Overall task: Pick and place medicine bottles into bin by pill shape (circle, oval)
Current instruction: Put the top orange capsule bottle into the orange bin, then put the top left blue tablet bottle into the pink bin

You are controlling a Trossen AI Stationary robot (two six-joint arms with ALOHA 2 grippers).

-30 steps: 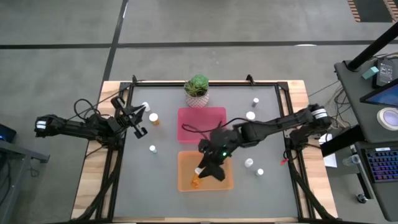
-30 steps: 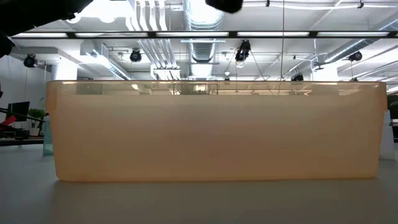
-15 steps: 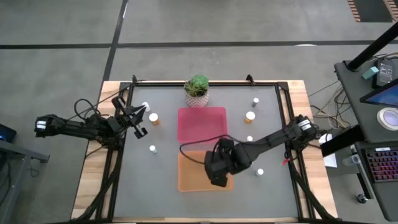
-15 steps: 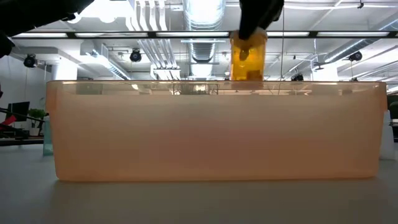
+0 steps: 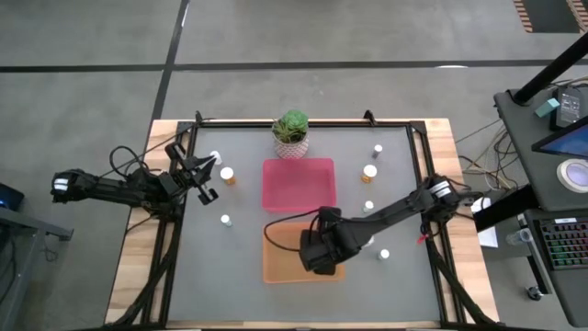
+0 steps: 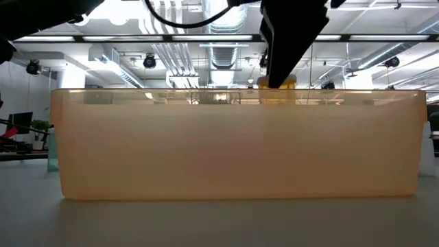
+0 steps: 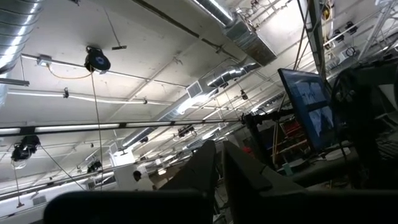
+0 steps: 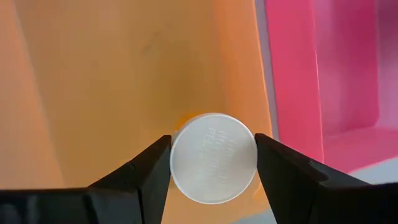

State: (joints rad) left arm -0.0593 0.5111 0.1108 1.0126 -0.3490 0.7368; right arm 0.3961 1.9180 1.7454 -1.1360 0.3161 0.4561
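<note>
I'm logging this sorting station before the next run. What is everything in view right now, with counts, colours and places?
Orange bin: one, orange, near middle of the table.
Pink bin: one, pink, just beyond the orange bin.
Held medicine bottle: one, white cap, orange body, over the orange bin.
Loose medicine bottles: eight visible, white caps, some orange-bodied; three on the table's left side (e.g.), five on its right (e.g.).
Potted plant: one, green, far edge of the table.
Table: one, grey top, wooden edges.
Left gripper: shut, waiting at the table's left edge.
Right gripper: shut on the held medicine bottle, over the orange bin.
</note>
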